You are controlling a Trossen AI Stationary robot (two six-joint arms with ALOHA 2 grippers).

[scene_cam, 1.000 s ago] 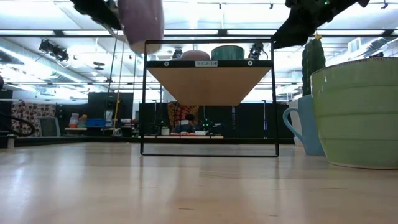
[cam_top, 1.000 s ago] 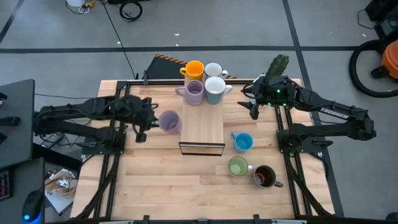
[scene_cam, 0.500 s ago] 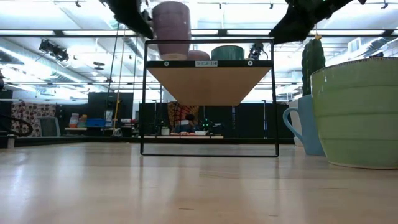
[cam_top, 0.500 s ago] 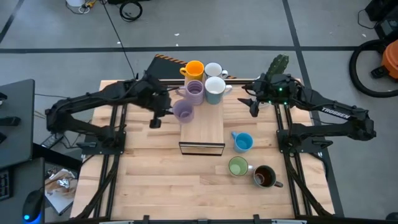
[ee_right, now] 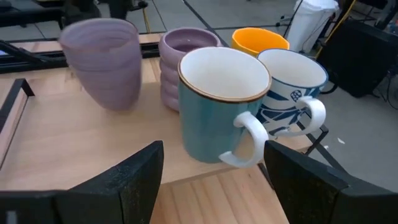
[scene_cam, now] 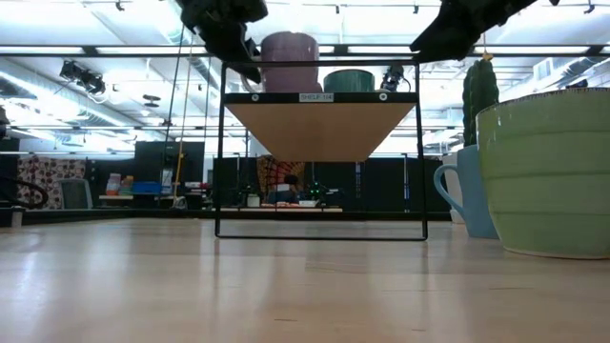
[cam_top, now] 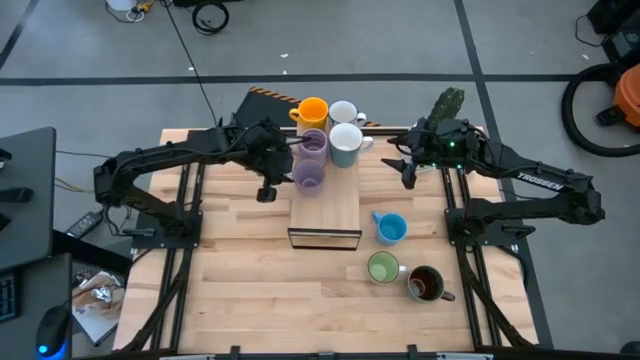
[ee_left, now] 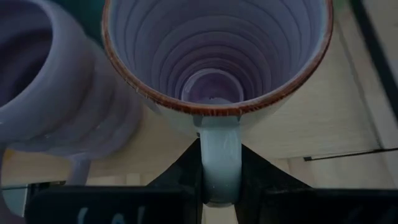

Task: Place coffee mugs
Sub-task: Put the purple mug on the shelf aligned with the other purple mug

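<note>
My left gripper (cam_top: 272,172) is shut on a smooth purple mug (cam_top: 308,175), upright over the left part of the wooden shelf top (cam_top: 335,205); the low view shows the smooth purple mug (scene_cam: 289,60) at the shelf rim. On the shelf's far end stand an orange mug (cam_top: 313,110), a patterned white mug (cam_top: 343,112), a ribbed purple mug (cam_top: 314,143) and a teal, white-lined mug (cam_top: 346,144). Blue (cam_top: 390,228), green (cam_top: 382,268) and dark brown (cam_top: 425,284) mugs stand on the table. My right gripper (cam_top: 405,168) hovers open right of the shelf. My left gripper pinches the purple mug's handle (ee_left: 219,163) between its two fingers. The fingers come from the table's left, slanting down. The mug stays upright, mouth up, right beside the ribbed purple mug (ee_left: 50,93); whether its base touches the shelf top I cannot tell.
A cactus in a pot (cam_top: 447,103) stands at the table's far right, behind my right arm. The near half of the shelf top is bare wood. In the low view the green mug (scene_cam: 548,171) fills the right side.
My left gripper has carried the purple mug from left of the shelf toward the table's right and far edges, to over the shelf top beside the ribbed purple mug. The mug has stayed upright. The gripper has turned slightly on the way.
</note>
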